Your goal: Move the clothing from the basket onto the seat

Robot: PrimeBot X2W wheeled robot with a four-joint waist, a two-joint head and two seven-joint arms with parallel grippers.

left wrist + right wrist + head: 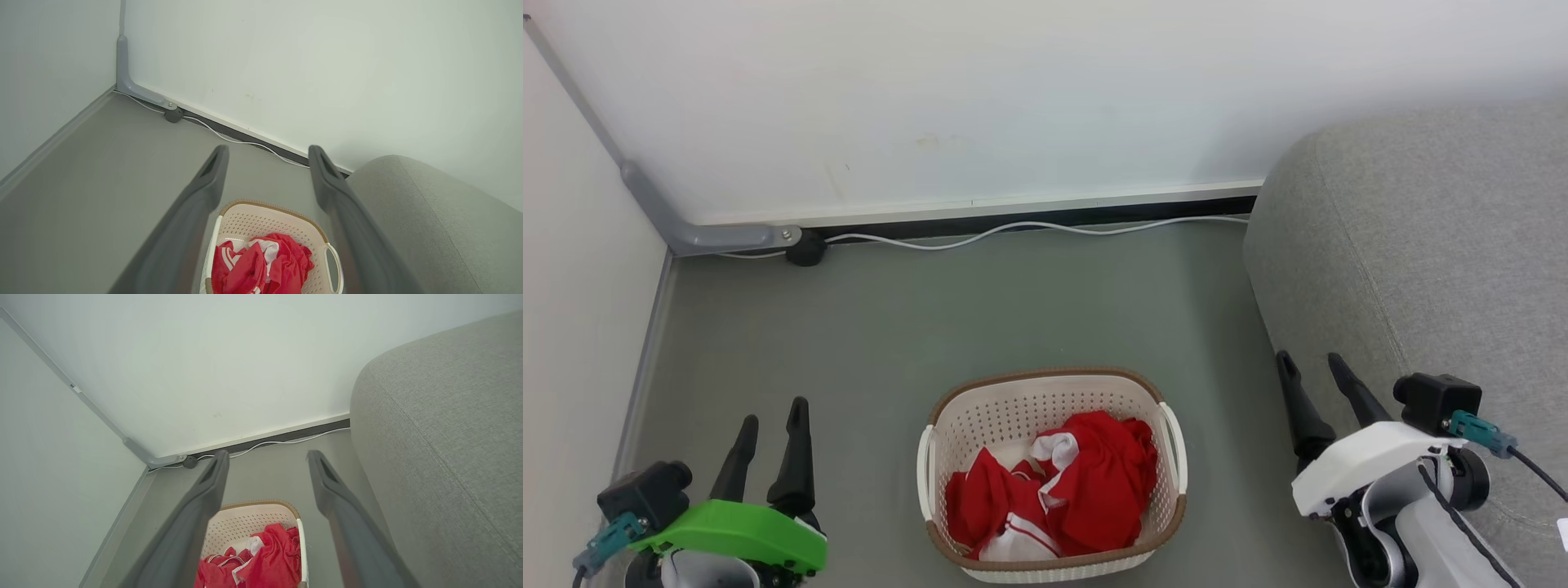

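Note:
Red and white clothing (1066,486) (261,265) (253,565) lies crumpled in the cream perforated basket (1045,400) (261,222) (253,522), which stands on the grey floor at the lower middle of the head view. The light-grey seat (1429,261) (433,220) (445,428) rises at the right. My left gripper (774,418) (267,153) is open to the left of the basket, with nothing between its fingers. My right gripper (1313,363) (265,457) is open to the right of the basket, beside the seat's front, also holding nothing.
A white wall runs along the back, with a dark baseboard and a white cable (1029,230) lying along it. A grey conduit (686,233) bends in the left corner, ending at a black plug (806,247). Bare grey floor (972,310) lies between basket and wall.

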